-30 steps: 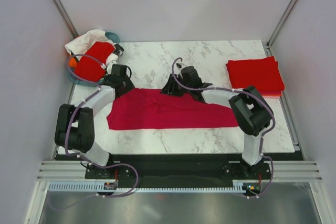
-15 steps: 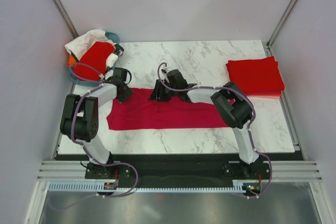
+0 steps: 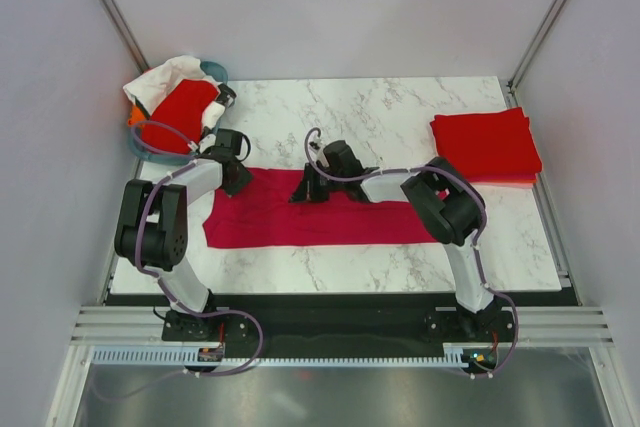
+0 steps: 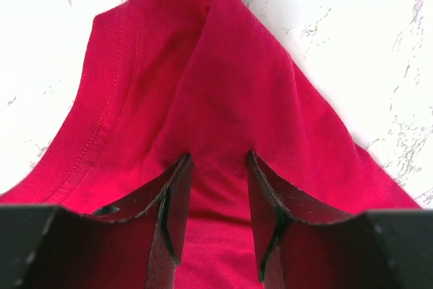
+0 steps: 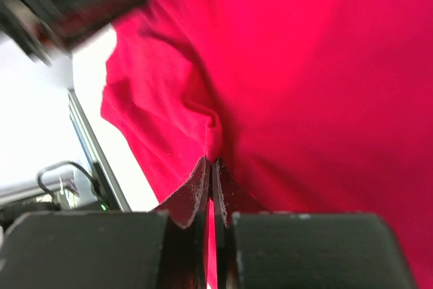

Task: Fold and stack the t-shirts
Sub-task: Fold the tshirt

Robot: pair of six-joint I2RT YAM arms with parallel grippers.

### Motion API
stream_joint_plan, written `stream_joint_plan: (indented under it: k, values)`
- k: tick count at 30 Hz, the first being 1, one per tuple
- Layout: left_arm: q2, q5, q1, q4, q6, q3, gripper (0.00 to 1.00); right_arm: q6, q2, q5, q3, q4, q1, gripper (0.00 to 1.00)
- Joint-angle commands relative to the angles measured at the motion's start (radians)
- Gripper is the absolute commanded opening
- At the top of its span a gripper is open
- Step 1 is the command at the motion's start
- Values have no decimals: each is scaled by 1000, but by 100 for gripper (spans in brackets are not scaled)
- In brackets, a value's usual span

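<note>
— So, where's the shirt sitting?

— The crimson t-shirt is lying as a long band under both arms. My right gripper is pinching a raised fold of it, jaws pressed together. The left gripper is standing spread, straddling a ridge near the hemmed corner.

— How's it going to handle?

— Soft, light and floppy, I'm guessing, so I'm favouring edges and corners. The wrist views are showing stitching and the pinch. Only the overhead is showing the folded red t-shirts, well off to the right gripper's outer side.
</note>
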State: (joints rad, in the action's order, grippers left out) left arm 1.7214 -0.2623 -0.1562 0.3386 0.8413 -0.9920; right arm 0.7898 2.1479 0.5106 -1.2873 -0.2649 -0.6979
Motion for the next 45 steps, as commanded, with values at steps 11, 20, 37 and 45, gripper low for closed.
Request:
stream_joint_plan:
  k: [11,20,37,45]
  values:
    - [-23,-75,12,82,10,9,46,-64,-154,59,212,-94,9,46]
    - [-32,-46,14,80,-1,6,47,-83,-106,42,68,-80,8,58]
    - [-49,-26,10,83,1,4,47,-250,124,12,-274,85,-89,56]
    - [-54,-28,10,82,-7,1,47,-277,164,-3,-320,124,-109,49]
